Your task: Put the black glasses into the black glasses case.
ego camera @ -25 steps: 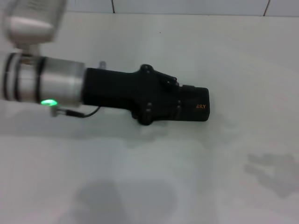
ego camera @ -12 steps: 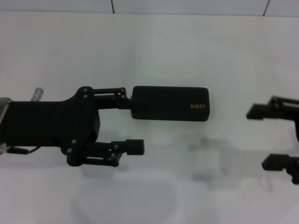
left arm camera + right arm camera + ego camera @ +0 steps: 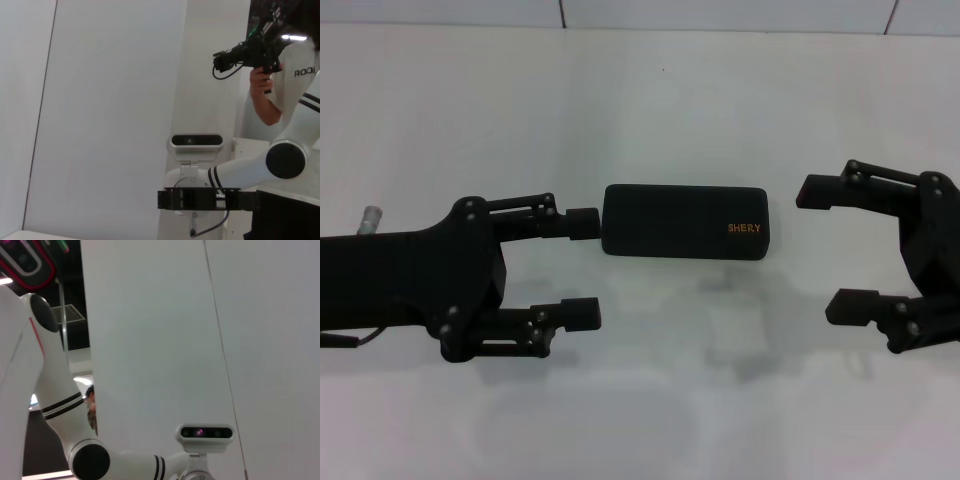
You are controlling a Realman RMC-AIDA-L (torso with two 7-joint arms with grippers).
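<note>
I see the rectangular black hard-shell glasses case (image 3: 684, 222) lying shut and flat on the white desk (image 3: 650, 110), about midway between the side edges. It has rounded corners and small orange "SHERY" lettering near its right end. I can't see the black glasses anywhere. My left gripper (image 3: 584, 268) hangs near the case's left end with its fingers spread apart, the far fingertip well above the desk. My right gripper (image 3: 828, 248) hangs near the right end, fingers spread too, holding nothing.

Matt black glasses case (image 3: 684, 221), smooth shell
</note>
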